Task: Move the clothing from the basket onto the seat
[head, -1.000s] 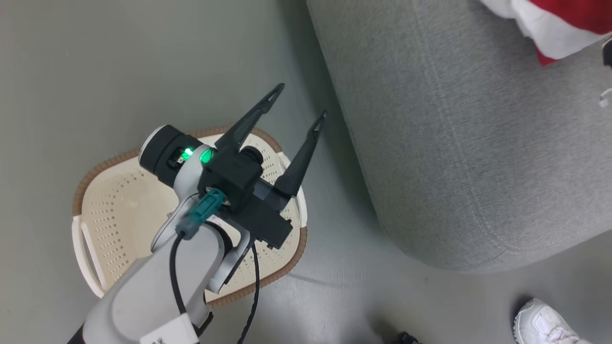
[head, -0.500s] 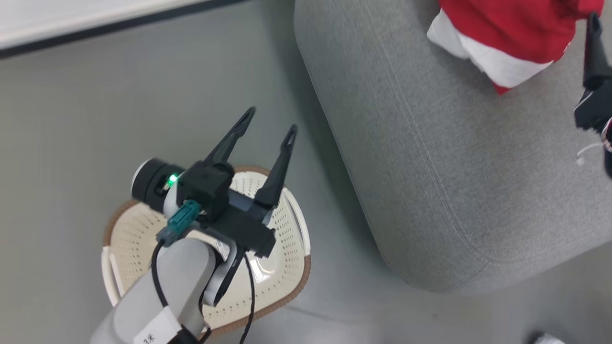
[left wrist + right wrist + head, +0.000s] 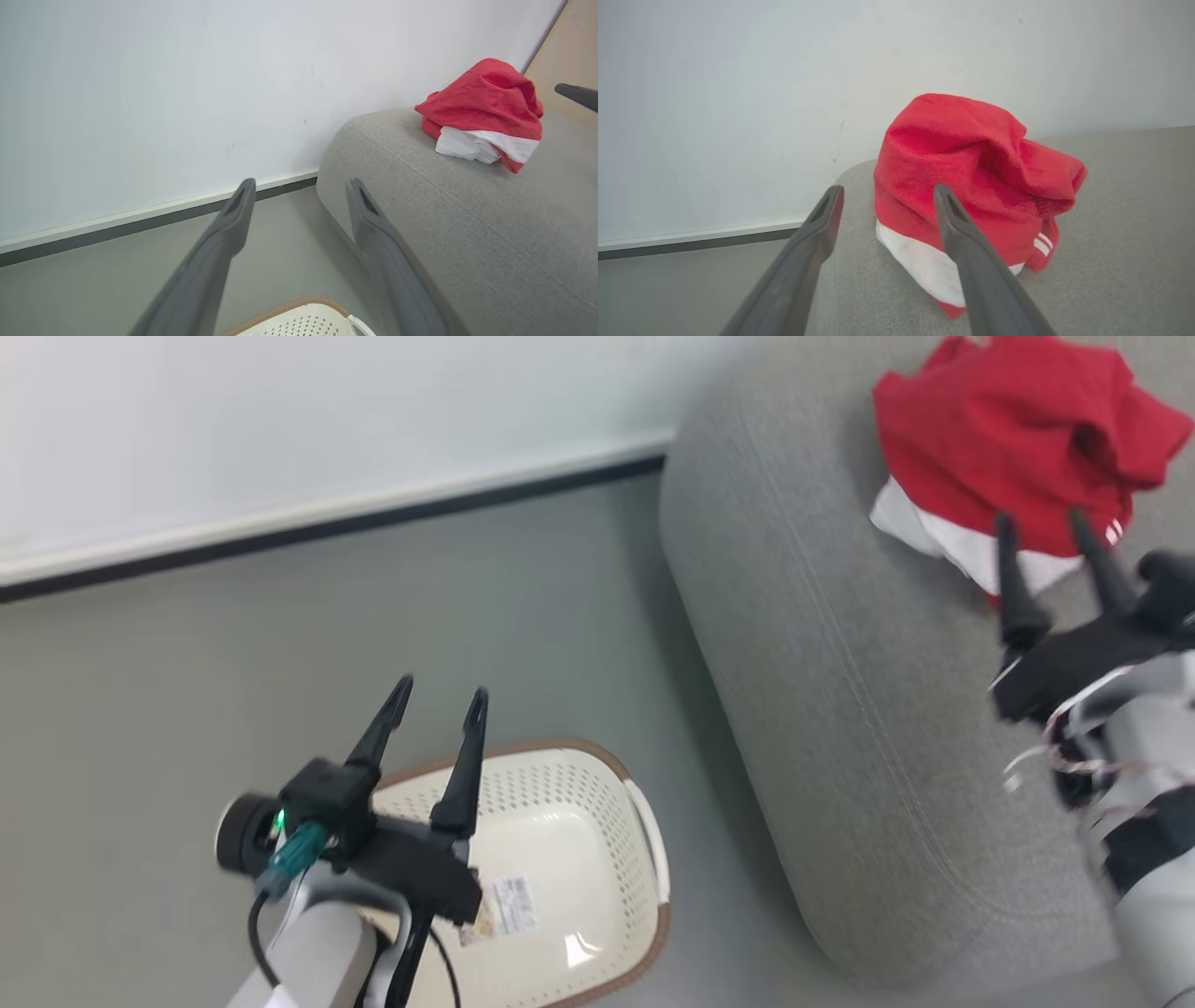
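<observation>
crumpled red clothing [image 3: 1018, 439], grey woven seat [image 3: 840, 709], perforated basket [image 3: 569, 784]

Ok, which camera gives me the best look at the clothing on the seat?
The right wrist view: the clothing sits close and large, folds and white-striped trim clear, though one finger crosses it. The head view shows it from above, partly behind the right gripper. The left wrist view shows it whole but small.
</observation>
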You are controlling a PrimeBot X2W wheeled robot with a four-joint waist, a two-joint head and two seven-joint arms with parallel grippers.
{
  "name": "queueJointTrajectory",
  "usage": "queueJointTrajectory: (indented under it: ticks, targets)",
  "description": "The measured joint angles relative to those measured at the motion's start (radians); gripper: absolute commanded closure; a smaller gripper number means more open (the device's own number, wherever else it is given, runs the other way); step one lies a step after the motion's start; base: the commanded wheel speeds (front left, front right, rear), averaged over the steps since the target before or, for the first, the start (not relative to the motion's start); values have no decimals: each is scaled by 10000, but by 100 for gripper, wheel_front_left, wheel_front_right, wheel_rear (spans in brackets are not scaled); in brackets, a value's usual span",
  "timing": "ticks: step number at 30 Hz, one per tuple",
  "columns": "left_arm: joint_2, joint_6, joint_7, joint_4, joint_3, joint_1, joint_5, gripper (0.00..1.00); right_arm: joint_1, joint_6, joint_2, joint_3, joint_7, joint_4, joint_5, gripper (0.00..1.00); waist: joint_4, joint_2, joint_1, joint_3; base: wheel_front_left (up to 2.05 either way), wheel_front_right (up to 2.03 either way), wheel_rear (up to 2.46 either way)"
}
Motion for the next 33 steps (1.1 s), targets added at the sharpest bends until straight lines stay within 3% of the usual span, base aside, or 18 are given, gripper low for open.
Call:
queueJointTrajectory:
  ticks: [6,16,25,33]
  targets:
    - [42,86,-84,121,539,1027,-150,0,1226,-19,748,209,2,-725,-17,0,576,0,0,-840,0,0,0]
    - [368,176,-96,-230,1490,2937,-341,0,3539,-671,1488,240,0,-2387,-96,0,1397,0,0,-2244,0,0,0]
    - [410,182,-98,-1058,2286,4333,-305,0,5431,-1108,1639,313,0,-4109,-313,0,1855,0,0,-3089,0,0,0]
    - [71,182,-98,-1741,3016,5056,105,0,6638,-1352,1498,184,0,-5618,-537,0,1994,2,1,-3270,0,0,0]
